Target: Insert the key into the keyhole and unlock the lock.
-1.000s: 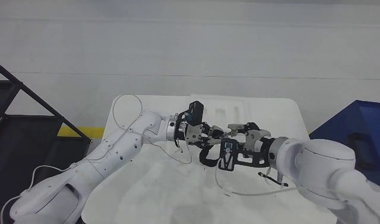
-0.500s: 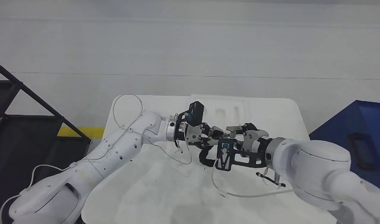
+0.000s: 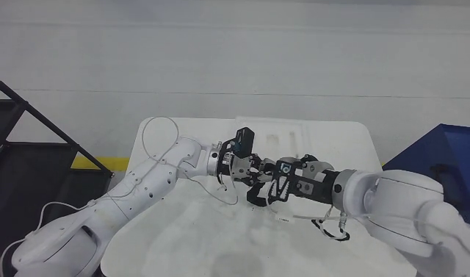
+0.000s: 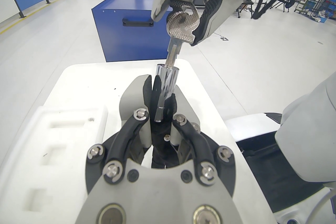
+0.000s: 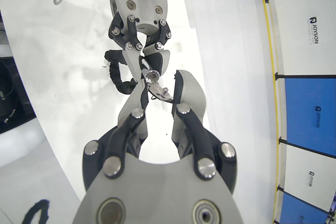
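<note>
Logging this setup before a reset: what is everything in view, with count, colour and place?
key: one, silver, in the right hand, blade tip in the keyhole of the lock
lock: one, chrome cylinder, in the left hand
cable loop: one, black, beside the lock
foam tray: one, white, far part of the table
table: one, white, under both arms
cabinet: one, blue, beside the table
left hand: one, shut on the lock
right hand: one, part open around the key

The key (image 4: 183, 25) and lock (image 4: 167, 83) are shiny metal.
</note>
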Motion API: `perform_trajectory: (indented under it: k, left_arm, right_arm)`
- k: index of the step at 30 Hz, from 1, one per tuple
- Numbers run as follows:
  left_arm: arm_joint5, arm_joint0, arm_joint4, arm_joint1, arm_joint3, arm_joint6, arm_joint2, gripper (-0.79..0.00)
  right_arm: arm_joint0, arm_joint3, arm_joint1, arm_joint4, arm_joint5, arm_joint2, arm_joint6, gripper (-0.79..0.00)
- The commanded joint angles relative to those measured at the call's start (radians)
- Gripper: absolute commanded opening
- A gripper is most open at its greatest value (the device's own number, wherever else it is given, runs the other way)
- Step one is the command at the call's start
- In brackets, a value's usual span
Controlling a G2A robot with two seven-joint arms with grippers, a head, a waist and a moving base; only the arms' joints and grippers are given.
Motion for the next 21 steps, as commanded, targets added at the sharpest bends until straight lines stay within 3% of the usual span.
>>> perform_trajectory:
  k: [1, 11, 20, 21]
  left_arm:
    - [0.000, -0.002, 0.002, 0.000, 0.001, 0.001, 0.002, -0.785]
    - [0.000, -0.010, 0.003, -0.003, 0.000, 0.002, 0.016, -0.785]
    - [0.000, -0.018, 0.004, -0.004, 0.003, 0.008, 0.027, -0.785]
    - [0.000, -0.018, 0.004, -0.004, 0.004, 0.009, 0.028, -0.785]
  right_arm:
    - [-0.003, 0.000, -0.001, 0.015, 0.032, 0.005, 0.008, -0.785]
    - [-0.015, 0.016, -0.005, 0.106, 0.173, 0.030, 0.022, -0.785]
    - [-0.023, 0.036, -0.007, 0.164, 0.204, 0.047, 0.018, -0.785]
    - [-0.024, 0.038, -0.007, 0.167, 0.204, 0.048, 0.017, -0.690]
